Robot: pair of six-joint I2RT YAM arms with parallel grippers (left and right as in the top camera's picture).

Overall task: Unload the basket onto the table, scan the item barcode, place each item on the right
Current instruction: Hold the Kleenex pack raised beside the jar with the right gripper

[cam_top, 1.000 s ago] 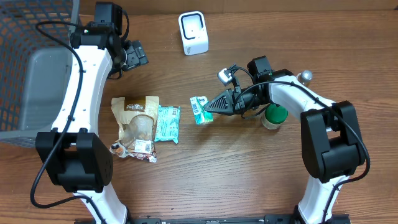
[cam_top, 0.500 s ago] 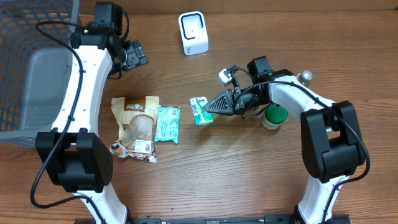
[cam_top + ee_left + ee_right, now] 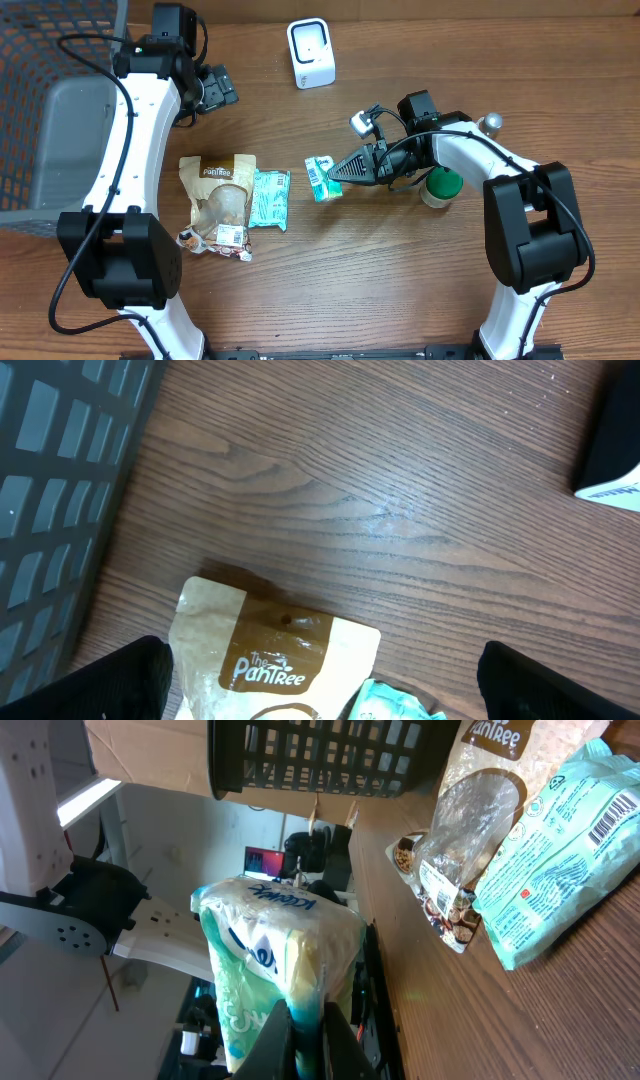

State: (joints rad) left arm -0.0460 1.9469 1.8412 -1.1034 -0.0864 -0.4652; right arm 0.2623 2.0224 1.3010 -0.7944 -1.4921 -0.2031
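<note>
Right gripper point(image 3: 338, 170): jaws pinched fully together on one edge of the green-and-white pack point(image 3: 320, 177). I hold it out to the side over the middle of the tabletop point(image 3: 400, 290). In my right wrist view the pack point(image 3: 275, 970) stands up just beyond my fingertips. I cannot tell whether its underside touches the wood.

Green-lidded jar point(image 3: 440, 187): just beside my right forearm, on the near side.

Teal packet point(image 3: 269, 198): flat on the tabletop, near the held pack on its left and apart from it. Its barcode faces up in the right wrist view.

Brown pouch point(image 3: 220, 195): lies against the teal packet's far-left edge, clear window up, "PanTree" printed at its top.

Left gripper point(image 3: 222, 88): jaws spread wide, nothing between them. It hangs above bare wood beyond the brown pouch.

Scanner point(image 3: 311, 53): white, upright, at the far edge of the tabletop, well apart from the held pack.

Basket point(image 3: 50, 60): dark slotted plastic, at the far left corner.
</note>
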